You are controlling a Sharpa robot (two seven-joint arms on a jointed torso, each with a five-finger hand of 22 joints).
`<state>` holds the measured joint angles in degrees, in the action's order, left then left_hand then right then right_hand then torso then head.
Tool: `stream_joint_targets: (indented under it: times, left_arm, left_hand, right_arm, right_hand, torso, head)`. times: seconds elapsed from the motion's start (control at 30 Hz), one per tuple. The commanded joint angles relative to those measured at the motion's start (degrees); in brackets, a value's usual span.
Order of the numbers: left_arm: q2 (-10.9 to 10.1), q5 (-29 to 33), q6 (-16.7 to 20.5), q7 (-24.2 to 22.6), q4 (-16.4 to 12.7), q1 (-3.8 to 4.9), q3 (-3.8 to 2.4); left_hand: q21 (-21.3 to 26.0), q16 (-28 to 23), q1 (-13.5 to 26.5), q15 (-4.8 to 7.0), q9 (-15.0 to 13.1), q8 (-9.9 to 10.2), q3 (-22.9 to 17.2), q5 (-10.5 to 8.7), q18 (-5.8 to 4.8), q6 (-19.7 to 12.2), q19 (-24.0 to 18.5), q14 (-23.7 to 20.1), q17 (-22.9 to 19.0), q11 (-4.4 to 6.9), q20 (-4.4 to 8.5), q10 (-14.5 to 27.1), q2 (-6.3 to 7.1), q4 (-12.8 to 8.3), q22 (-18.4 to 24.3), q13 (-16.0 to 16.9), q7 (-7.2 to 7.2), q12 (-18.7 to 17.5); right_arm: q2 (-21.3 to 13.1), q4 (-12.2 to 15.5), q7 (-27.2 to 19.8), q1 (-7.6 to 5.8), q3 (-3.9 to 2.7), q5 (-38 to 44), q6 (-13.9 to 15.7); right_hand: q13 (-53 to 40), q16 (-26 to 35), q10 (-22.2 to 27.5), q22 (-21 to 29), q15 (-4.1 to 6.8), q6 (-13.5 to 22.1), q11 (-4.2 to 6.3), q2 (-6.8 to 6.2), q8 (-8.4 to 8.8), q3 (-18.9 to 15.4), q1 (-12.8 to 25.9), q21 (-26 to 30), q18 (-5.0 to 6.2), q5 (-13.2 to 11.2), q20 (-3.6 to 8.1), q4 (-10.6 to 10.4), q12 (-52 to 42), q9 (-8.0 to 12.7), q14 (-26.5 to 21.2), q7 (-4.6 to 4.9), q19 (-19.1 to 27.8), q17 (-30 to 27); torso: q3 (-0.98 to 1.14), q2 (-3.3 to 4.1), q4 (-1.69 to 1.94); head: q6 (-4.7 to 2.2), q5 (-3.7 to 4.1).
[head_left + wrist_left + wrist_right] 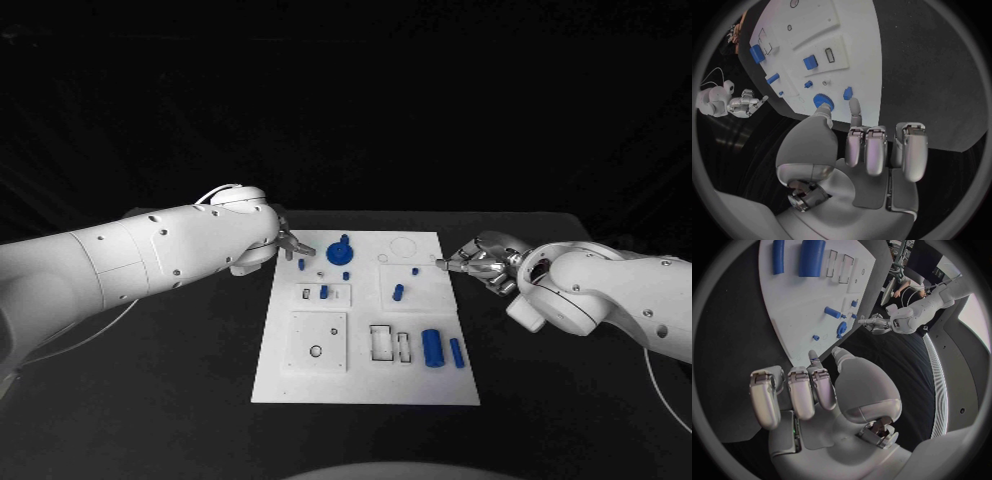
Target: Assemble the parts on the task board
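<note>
Task board (368,375), white, mid-table with bare black margins all round, carrying two large blue cylinders (431,349) near its front; left hand (289,243) and right hand (472,264) at opposite far edges, each grasping nothing, some fingers curled.

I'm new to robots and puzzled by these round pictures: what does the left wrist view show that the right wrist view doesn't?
The left wrist view shows the left hand from behind, fingers curled over the palm, and the blue gear-like part close before it. The right wrist view shows the right hand from behind and the two blue cylinders large and near. Both share the white task board with its blue parts, and each glimpses the other hand across it.
</note>
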<state>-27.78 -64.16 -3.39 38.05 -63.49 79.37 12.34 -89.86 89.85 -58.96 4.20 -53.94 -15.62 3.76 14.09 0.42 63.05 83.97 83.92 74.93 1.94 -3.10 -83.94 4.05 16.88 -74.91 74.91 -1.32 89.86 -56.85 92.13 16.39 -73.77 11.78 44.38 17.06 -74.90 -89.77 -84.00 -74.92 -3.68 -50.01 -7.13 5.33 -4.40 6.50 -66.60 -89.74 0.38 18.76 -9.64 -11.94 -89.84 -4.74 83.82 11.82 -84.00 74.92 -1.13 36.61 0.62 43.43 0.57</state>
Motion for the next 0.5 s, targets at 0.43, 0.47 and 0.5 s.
stream_joint_targets:
  times: [0.43, 0.47, 0.5]
  left_arm:
    - [2.3, -0.2, -3.9, -1.9, 4.0, -0.95, 0.08]
    - [2.4, -0.2, -3.9, -2.1, 4.1, -1.05, 0.09]
    - [2.5, -0.2, -4.0, -2.3, 4.3, -1.13, 0.09]
  left_hand:
    - [-0.1, 0.1, -1.3, -0.18, -0.1, 0.2, -0.2, 0.24, -0.42, 0.5, 6.0, 6.1, 15.1, 0.05, -0.15, -6.1, -0.78, 0.0, -15.1, 15.1, 0.08, 0.1]
    - [-0.1, 0.1, -1.5, -0.18, -0.1, 0.2, -0.2, 0.23, -0.42, 0.5, 6.0, 6.1, 15.1, 0.05, -0.14, -6.1, -0.86, 0.0, -15.1, 15.1, 0.09, 0.1]
    - [-0.1, 0.1, -1.5, -0.18, -0.1, 0.2, -0.3, 0.22, -0.42, 0.5, 6.0, 6.1, 15.1, 0.05, -0.14, -6.1, -0.88, 0.0, -15.1, 15.1, 0.09, 0.1]
  right_arm:
    - [0.1, 0.1, 0.2, 0.04, 0.02, 0.5, -0.9]
    - [0.1, 0.1, 0.2, 0.04, 0.02, 0.5, -0.9]
    - [0.1, 0.1, 0.3, 0.04, 0.02, 0.5, -0.9]
  right_hand:
    - [-15.1, -0.2, -6.0, -15.1, -0.39, 0.4, -0.54, -0.1, -0.13, -0.3, -0.7, -0.3, -0.38, 0.3, -0.59, 0.0, -0.2, -0.1, 6.2, -0.03, -6.0, 15.1]
    - [-15.1, -0.2, -6.0, -15.1, -0.39, 0.4, -0.54, -0.1, -0.13, -0.3, -0.7, -0.3, -0.38, 0.3, -0.59, 0.0, -0.2, -0.1, 6.2, -0.03, -6.0, 15.1]
    - [-15.1, -0.2, -6.0, -15.1, -0.39, 0.4, -0.54, -0.1, -0.13, -0.3, -0.7, -0.3, -0.38, 0.3, -0.59, 0.0, -0.2, -0.1, 6.2, -0.03, -6.0, 15.1]
  torso:
    - [0.02, -0.01, 0.0]
    - [0.01, -0.02, 0.0]
    - [0.01, -0.02, -0.01]
  head:
    - [0.1, 0.03]
    - [0.11, 0.04]
    - [0.11, 0.05]
